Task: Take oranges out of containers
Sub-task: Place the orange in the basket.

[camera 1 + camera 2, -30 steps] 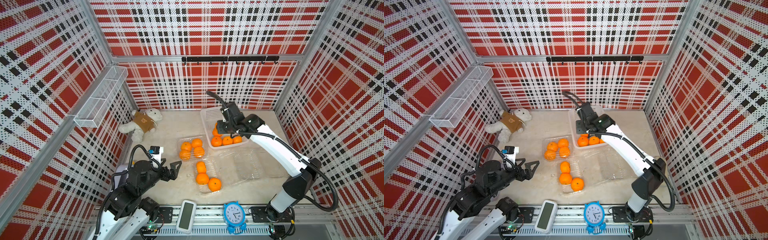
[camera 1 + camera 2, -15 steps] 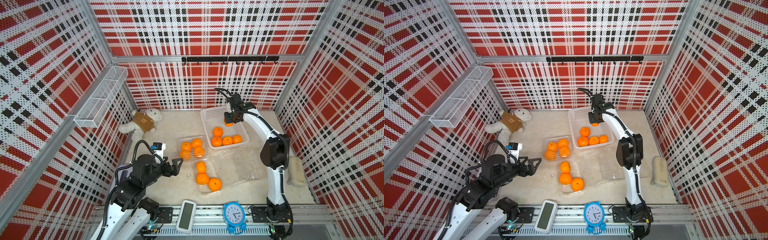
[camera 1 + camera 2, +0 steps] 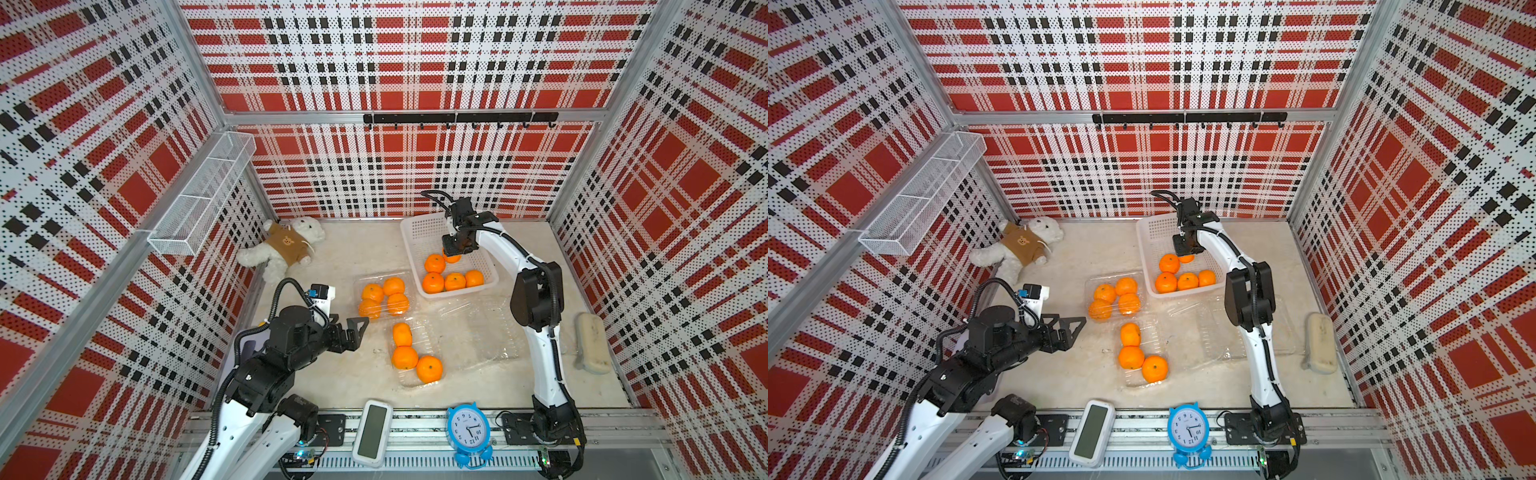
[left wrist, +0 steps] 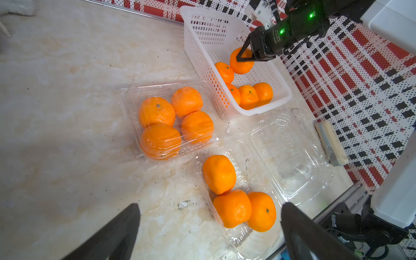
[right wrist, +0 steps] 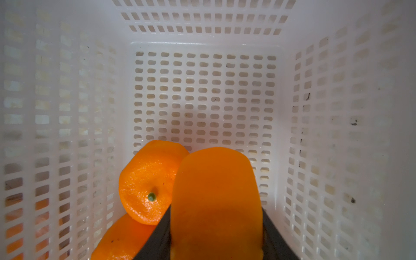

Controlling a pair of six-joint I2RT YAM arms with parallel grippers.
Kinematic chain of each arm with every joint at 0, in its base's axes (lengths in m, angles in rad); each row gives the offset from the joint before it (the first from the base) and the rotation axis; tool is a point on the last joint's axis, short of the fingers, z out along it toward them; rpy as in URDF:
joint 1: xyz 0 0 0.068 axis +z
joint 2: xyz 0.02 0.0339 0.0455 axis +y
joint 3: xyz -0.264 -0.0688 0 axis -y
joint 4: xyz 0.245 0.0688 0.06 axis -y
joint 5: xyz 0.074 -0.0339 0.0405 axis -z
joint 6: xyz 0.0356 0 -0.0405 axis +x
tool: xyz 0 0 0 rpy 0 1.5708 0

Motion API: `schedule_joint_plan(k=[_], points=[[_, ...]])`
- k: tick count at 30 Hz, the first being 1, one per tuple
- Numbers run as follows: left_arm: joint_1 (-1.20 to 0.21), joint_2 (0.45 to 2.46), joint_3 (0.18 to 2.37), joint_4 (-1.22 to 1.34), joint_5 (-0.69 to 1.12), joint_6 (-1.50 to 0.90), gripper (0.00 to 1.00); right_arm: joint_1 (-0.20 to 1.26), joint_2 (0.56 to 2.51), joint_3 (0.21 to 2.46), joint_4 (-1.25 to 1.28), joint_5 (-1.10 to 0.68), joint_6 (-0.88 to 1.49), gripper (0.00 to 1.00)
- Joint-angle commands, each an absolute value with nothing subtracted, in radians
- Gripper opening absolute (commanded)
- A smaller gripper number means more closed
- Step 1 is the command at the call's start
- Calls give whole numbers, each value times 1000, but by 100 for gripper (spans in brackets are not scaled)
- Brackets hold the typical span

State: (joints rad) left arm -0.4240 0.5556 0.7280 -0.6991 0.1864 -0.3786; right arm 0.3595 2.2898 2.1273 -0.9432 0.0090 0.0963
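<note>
I am holding the right gripper (image 4: 244, 57) clamped on one orange (image 4: 242, 67) just above the white basket (image 3: 420, 235), beside four lying there, while the left gripper (image 3: 353, 334), jaws wide apart, is hovering nearer the open container (image 3: 426, 336) holding three

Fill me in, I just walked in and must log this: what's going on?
The right gripper holds an orange inside the white basket, where four oranges lie. The left gripper hangs open beside the clear containers: the closed container holds four more, the open container three, the third container is empty.
</note>
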Motion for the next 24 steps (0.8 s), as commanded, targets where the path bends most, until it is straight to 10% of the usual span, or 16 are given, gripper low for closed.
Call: schedule_joint_plan(k=[1, 24], points=[[-414, 560, 718, -676, 201, -365, 99, 364, 2292, 2105, -908, -16, 87, 40], [-415, 556, 715, -675, 205, -370, 99, 369, 2270, 2000, -880, -121, 146, 51]])
